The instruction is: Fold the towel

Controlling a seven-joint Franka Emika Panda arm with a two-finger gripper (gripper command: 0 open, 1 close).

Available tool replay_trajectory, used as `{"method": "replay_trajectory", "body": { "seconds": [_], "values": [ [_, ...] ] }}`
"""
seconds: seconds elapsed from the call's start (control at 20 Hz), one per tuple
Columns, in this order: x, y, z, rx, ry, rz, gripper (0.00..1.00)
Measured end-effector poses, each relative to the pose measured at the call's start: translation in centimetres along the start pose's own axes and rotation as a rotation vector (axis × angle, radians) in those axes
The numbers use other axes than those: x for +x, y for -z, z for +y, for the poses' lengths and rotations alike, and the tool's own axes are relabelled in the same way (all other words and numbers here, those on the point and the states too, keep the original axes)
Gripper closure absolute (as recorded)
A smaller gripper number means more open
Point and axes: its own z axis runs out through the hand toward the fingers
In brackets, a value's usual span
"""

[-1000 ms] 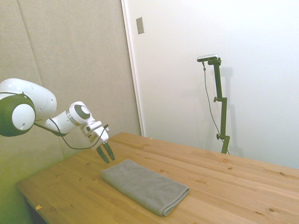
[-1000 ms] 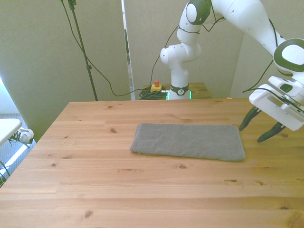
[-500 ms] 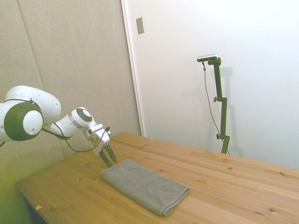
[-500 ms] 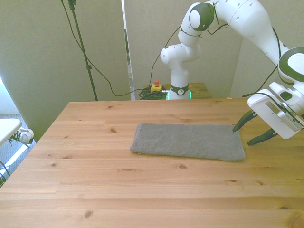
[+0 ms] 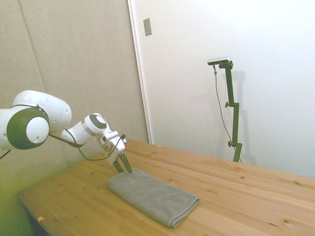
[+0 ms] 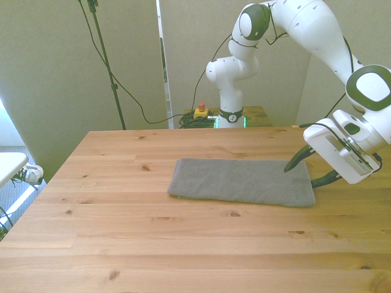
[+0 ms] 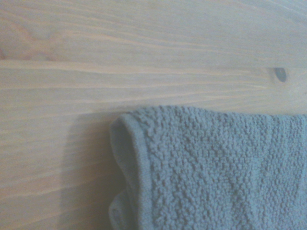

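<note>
Front view, left to right: grey towel [image 6: 242, 181], folded flat in layers with rounded hems and nubbly weave, on wooden table [image 6: 153, 244]; gripper [image 6: 303, 172] just above its end, fingers spread apart, empty.

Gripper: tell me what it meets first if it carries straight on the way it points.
Most likely the towel: the gripper, jaws open, angles down at the end on the front view's right. Depth is unclear; one tip may reach the table beside it.

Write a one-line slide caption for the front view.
White Franka arm's open gripper poised at the front view's right end of a folded grey cloth towel lying flat on the wooden table.
</note>
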Motion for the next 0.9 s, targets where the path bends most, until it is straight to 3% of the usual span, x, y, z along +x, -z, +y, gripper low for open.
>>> {"method": "replay_trajectory", "body": {
  "seconds": [0.05, 0.1, 0.45, 0.9],
  "values": [
    [0.1, -0.1, 0.0, 0.0, 0.004, -0.001, 0.0],
    [0.1, -0.1, 0.0, 0.002, 0.006, -0.001, 1.0],
    [1.4, 0.0, -0.5, 0.093, -0.009, -0.025, 1.0],
    [0.5, -0.1, -0.8, 0.134, 0.009, -0.03, 1.0]
  ]
}}
